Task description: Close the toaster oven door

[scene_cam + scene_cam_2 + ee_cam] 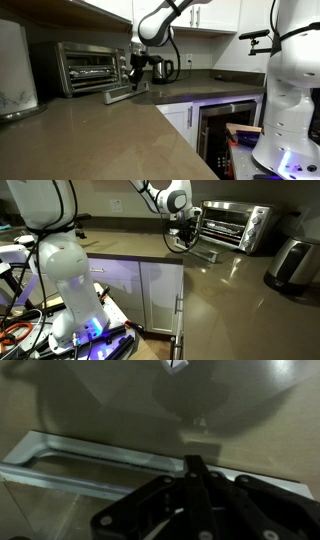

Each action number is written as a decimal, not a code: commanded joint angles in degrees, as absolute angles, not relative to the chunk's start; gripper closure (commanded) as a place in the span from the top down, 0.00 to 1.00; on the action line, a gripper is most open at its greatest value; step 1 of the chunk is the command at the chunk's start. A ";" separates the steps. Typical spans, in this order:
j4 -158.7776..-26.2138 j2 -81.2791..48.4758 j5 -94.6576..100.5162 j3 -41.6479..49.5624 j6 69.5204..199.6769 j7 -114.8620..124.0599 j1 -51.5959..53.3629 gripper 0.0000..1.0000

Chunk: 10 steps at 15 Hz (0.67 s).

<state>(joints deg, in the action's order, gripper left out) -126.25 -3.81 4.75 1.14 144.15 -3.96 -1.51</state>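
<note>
The silver toaster oven (88, 65) stands at the back of the counter and shows in both exterior views (235, 225). Its door (125, 93) hangs open, lying roughly flat over the counter (203, 252). My gripper (135, 78) hovers at the door's outer edge (182, 240). In the wrist view the long bar handle (90, 457) runs across the frame, with dark glass (40, 510) below it. The gripper's fingers (195, 462) are pressed together, their tip right at the handle. They hold nothing.
A small steel kettle (162, 68) stands just behind the gripper. A rounded steel appliance (290, 260) sits on the counter beside the oven. A black glass-fronted unit (225, 120) is built in under the counter. The white robot base (73, 329) stands on a low platform.
</note>
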 commanded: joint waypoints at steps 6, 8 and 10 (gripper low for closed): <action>-124.68 -4.05 5.88 2.35 144.04 -5.33 -2.11 0.00; -124.32 -4.09 4.60 2.58 143.28 -6.26 -2.29 0.00; -125.33 -3.60 5.45 2.50 144.07 -4.06 -1.99 0.01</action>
<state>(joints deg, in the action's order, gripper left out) -125.39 -3.62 5.46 2.65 144.18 -4.06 -1.86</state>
